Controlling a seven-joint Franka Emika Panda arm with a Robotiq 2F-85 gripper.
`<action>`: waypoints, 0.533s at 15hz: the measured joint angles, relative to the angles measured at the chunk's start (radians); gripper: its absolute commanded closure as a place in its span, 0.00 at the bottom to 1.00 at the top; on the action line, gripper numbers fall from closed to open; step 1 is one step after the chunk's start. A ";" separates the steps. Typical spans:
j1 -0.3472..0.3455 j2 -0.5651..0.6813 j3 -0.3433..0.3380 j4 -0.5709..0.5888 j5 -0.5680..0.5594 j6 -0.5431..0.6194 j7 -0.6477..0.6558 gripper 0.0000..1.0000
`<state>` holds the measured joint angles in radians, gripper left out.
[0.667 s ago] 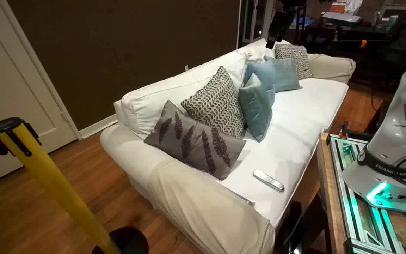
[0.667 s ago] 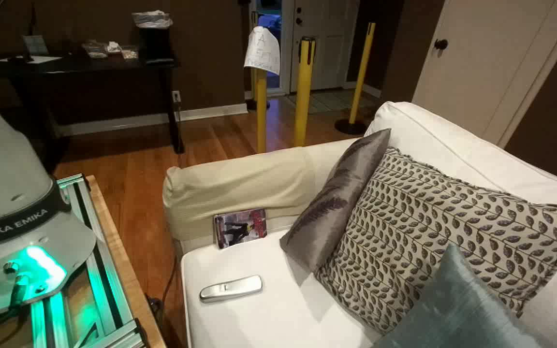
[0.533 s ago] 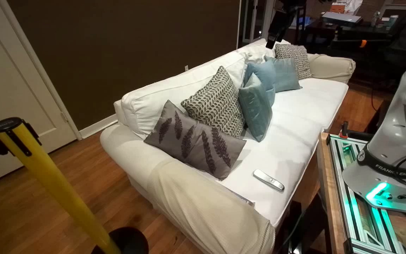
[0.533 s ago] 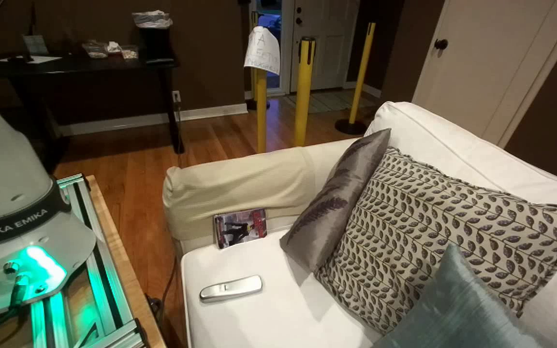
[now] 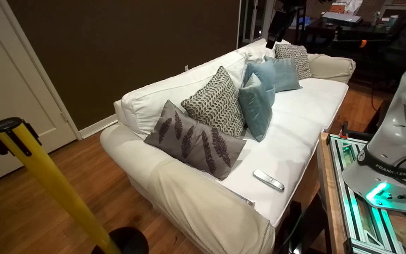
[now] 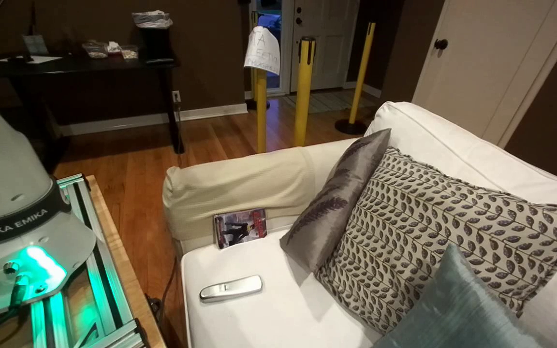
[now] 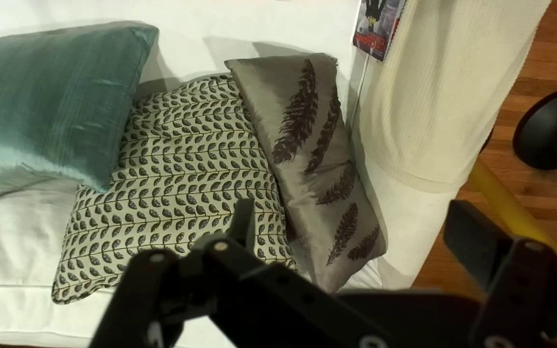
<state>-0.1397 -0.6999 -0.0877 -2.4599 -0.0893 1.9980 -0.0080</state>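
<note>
The gripper [image 7: 357, 227] has its fingers [image 7: 244, 222] apart, holding nothing; lowered too far, it could push the gray sprig-print throw pillow [image 7: 312, 166] askew (such shiny cloth probably slides).

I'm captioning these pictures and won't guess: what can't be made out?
- Wrist view: part of the leaf-patterned cushion, hidden by the gripper.
- Wrist view: the printed case, cut off by the top edge.
- In an exterior view: most of that case, behind the draped sofa arm.
- In an exterior view: some lettering on the sign, too blurred.
</note>
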 measured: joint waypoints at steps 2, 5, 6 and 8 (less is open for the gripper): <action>0.000 0.000 0.000 0.000 0.000 0.000 0.000 0.00; 0.000 0.000 0.000 0.000 0.000 0.000 0.000 0.00; 0.000 0.000 0.000 0.000 0.000 0.000 0.000 0.00; 0.003 0.002 -0.001 0.000 0.003 0.000 -0.007 0.00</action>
<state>-0.1366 -0.6982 -0.0883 -2.4600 -0.0868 1.9979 -0.0154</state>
